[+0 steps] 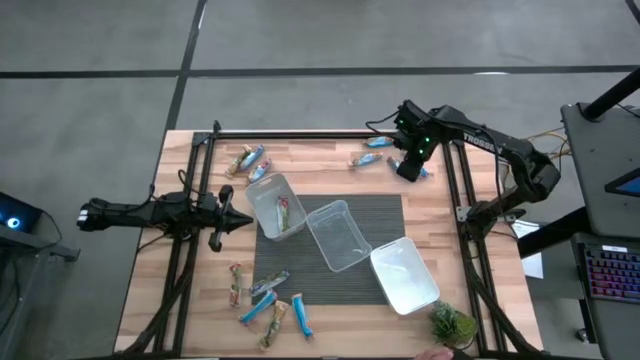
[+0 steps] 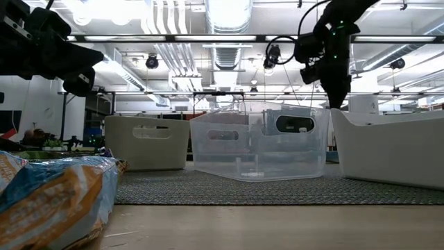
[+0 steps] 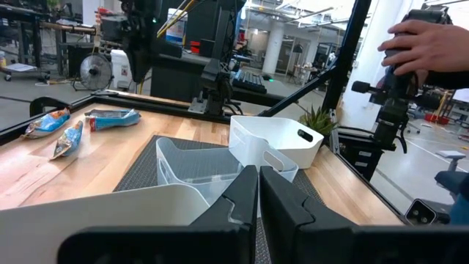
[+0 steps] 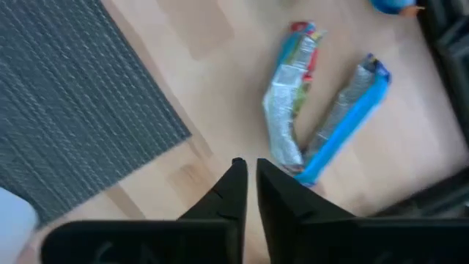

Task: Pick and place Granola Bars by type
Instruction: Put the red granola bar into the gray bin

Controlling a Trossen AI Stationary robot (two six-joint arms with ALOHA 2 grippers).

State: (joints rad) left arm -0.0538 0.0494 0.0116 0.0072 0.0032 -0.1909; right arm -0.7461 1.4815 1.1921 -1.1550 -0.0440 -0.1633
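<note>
A: That blue bar in the right wrist view?
B: Cut off by the edge.
A: The bars from above?
B: Too small to read. The nearest wrapper is blurred and cropped.

The wooden table carries a dark mat, scattered granola bars and a small plant.
</note>
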